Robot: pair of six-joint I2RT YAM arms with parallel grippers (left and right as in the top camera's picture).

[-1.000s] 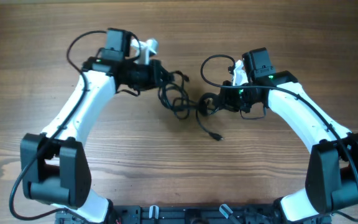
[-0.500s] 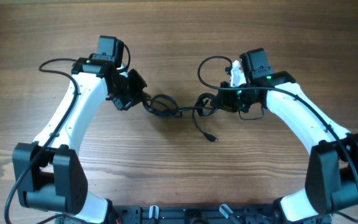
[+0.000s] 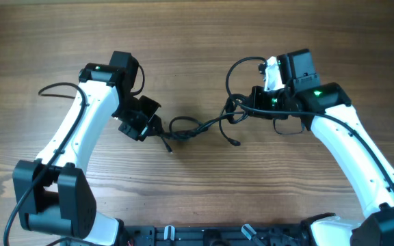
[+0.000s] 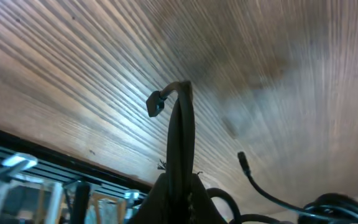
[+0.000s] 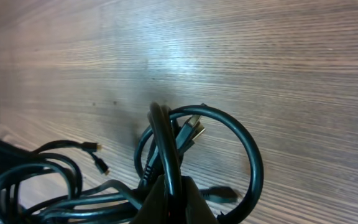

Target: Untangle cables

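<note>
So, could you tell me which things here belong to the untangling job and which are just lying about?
Job: black cables, left gripper, right gripper (both shut on them).
Not the job: wooden table, arms' own thicker wires.

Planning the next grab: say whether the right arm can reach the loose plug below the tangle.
Probably not yet: the plug lies close, unobstructed, but the right gripper is shut on the cables.

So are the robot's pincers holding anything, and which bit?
Both hold the thin black tangled cables: the left pincer pinches one strand near its plug end, the right pincer a bunch of loops.
</note>
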